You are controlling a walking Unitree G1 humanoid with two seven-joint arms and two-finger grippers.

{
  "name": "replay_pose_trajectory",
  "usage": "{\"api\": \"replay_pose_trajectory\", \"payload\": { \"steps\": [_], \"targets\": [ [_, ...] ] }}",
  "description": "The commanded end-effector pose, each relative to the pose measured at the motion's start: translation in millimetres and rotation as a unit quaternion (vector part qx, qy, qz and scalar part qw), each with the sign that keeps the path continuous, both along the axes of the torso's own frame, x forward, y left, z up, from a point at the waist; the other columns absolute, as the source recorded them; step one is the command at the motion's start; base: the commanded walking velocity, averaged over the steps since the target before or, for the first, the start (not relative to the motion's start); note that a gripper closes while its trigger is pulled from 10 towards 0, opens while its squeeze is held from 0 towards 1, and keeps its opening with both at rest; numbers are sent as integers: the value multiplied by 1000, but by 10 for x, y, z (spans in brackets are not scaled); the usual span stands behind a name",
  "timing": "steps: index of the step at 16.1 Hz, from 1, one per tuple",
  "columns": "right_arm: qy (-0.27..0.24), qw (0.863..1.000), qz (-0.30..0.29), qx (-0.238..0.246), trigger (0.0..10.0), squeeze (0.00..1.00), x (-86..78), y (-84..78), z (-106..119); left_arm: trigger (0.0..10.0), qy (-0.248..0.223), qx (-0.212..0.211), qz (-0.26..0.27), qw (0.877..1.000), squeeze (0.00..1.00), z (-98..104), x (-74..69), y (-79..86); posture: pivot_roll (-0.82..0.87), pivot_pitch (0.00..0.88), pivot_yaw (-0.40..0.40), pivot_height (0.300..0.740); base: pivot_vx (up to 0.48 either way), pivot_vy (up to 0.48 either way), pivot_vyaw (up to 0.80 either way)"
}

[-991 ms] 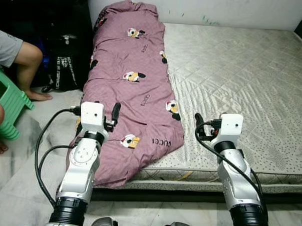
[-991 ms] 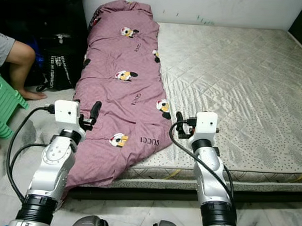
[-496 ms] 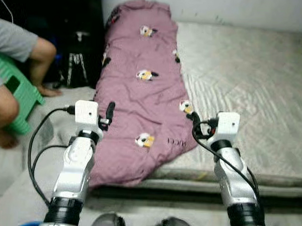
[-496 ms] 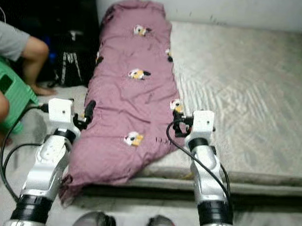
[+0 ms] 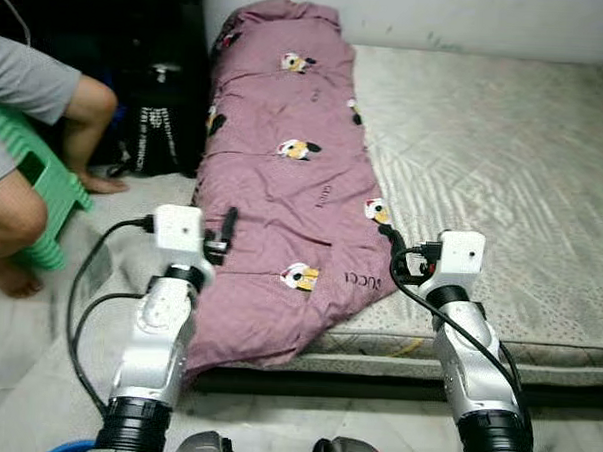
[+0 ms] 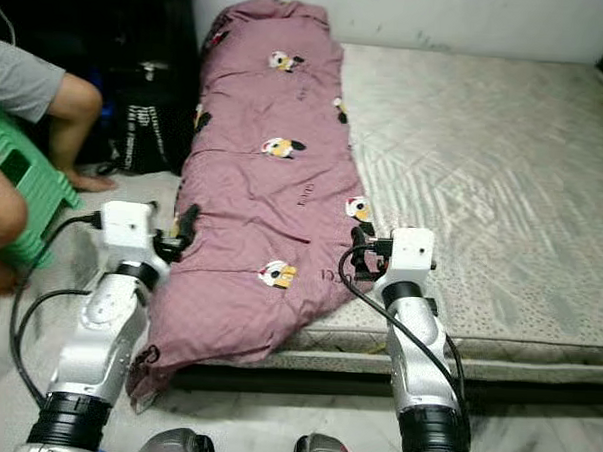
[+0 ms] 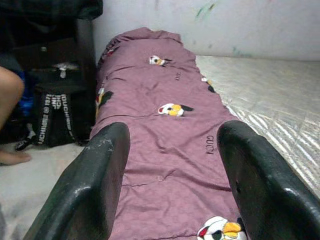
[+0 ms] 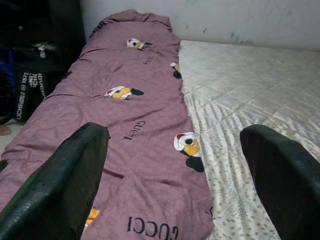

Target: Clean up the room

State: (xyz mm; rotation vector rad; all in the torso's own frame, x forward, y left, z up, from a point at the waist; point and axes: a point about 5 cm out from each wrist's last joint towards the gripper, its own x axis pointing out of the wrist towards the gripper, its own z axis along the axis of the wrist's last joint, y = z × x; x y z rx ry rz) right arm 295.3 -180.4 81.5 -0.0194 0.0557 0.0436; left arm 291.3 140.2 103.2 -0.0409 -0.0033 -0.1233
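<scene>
Along the bed's (image 5: 504, 165) left edge lies one purple blanket (image 5: 284, 175); the view has steadied since earlier. Two grippers, left gripper (image 5: 226, 233) and right gripper (image 5: 398, 252), hover released, nearer its corner.

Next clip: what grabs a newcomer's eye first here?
A long mauve quilt with cartoon prints lies along the grey quilted mattress's left side, its near end drooping over the edge. Both open pincers, left pincer and right pincer, flank that end; a person sits left.

Silver arms, black cables, apparently black-fingered end effectors.
</scene>
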Motion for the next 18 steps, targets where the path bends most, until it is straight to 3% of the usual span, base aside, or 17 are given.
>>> {"api": "replay_pose_trajectory", "payload": {
  "steps": [1,6,13,18],
  "targets": [
    [-8,1000,-3,1,10000,0,18,-12,48,10000,-5,-6,-4,1000,0,33,-6,11,-47,55,-28,740,0,0,0],
    [-5,1000,-7,4,10000,0,23,-20,41,10000,-5,-8,-9,1000,0,36,-3,-2,-48,53,-28,740,0,0,-383],
    [-3,1000,-8,4,10000,0,25,-25,38,10000,2,5,5,1000,0,7,1,-3,-48,54,-29,740,0,0,0],
    [-2,1000,-7,5,10000,0,28,-21,31,10000,-8,33,15,999,0,12,-23,14,-48,53,-24,740,0,0,-800]
  ]
}}
